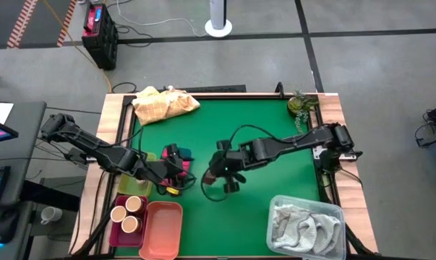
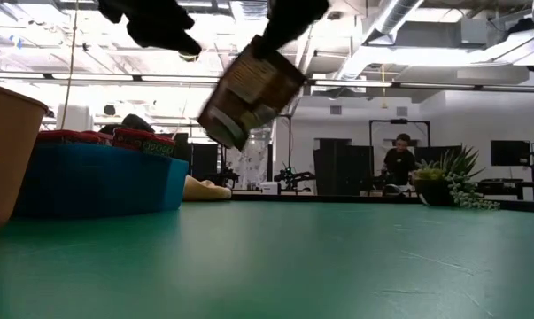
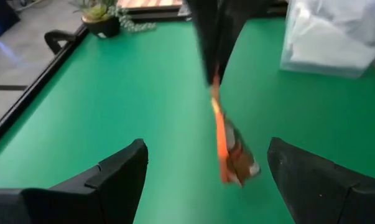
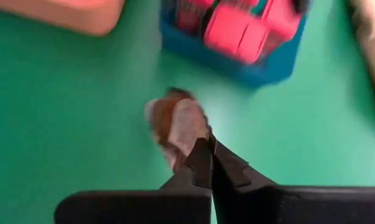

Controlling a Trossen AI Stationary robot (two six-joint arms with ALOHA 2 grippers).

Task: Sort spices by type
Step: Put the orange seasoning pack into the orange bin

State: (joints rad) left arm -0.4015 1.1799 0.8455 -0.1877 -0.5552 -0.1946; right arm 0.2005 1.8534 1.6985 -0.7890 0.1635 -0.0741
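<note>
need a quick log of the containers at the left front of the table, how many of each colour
Blue bin with pink-red packets: 1
Maroon tray holding tan-lidded jars: 1
Salmon-pink tray: 1
Lime-green container: 1
Total: 4

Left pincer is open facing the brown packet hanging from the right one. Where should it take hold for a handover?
Grip the brown packet at its free lower end. It hangs thin and tilted from the right pincer, pinched at the top edge. The left pincer should come in level, fingers closing across the flat faces.
</note>
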